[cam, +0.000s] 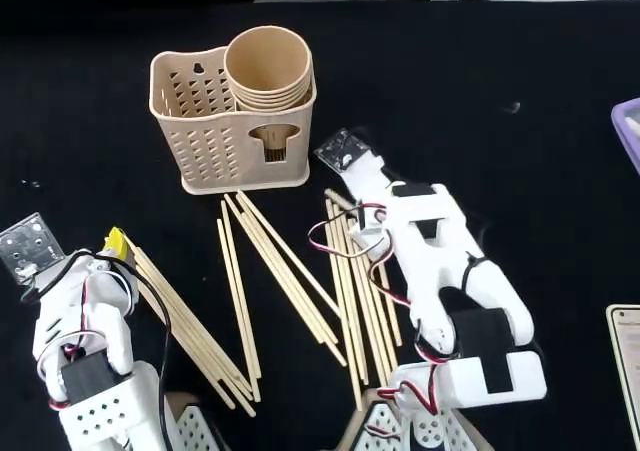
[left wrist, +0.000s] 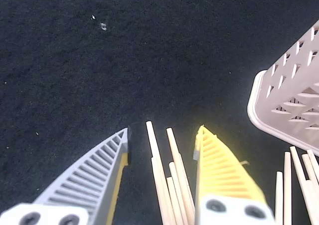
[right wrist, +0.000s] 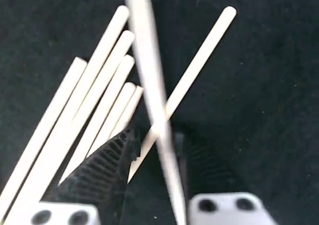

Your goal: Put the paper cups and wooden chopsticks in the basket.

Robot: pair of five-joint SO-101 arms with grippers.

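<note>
Black tabletop lay under everything; we saw the basket at eleven o'clock, with the paper cups stacked in its three-o'clock compartment; wooden chopsticks lay scattered at six o'clock of it; the left gripper, at eight o'clock, stood half open astride several stick ends; the right gripper, at four o'clock of the basket, pinched a single chopstick.
</note>
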